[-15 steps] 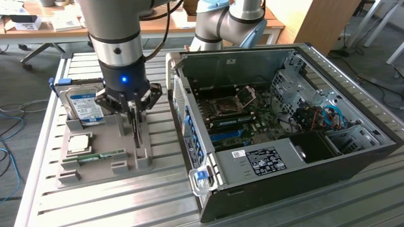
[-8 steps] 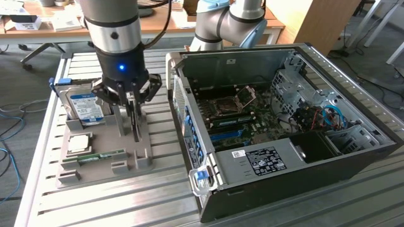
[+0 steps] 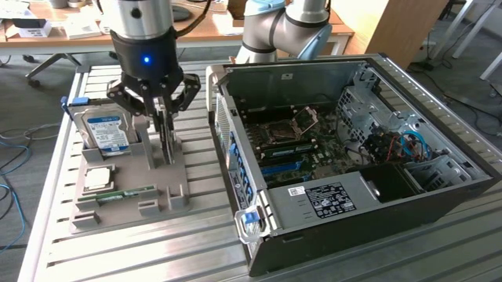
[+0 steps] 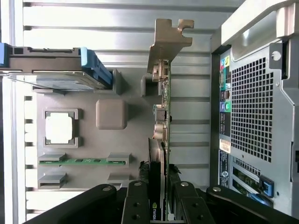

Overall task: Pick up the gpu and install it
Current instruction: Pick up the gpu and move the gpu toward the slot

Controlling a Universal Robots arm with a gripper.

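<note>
The gpu point(image 3: 169, 151) is a thin dark card standing on edge at the grey parts holder point(image 3: 157, 185), between the hard drive and the computer case. My gripper point(image 3: 166, 126) comes straight down over it, fingers shut on the card's upper edge. In the wrist view the gpu point(image 4: 163, 116) appears edge-on with its metal bracket point(image 4: 169, 37) at the far end, and the black fingers point(image 4: 138, 205) press against both faces of the card. Whether its lower edge still rests in the holder's slot I cannot tell.
The open computer case point(image 3: 353, 147) lies at the exterior view's right, motherboard with blue slots point(image 3: 284, 170) facing up. The holder also carries a silver hard drive point(image 3: 106, 132), a square processor point(image 3: 98, 176) and a green memory stick point(image 3: 126, 192). All rest on a slatted metal table point(image 3: 141, 247).
</note>
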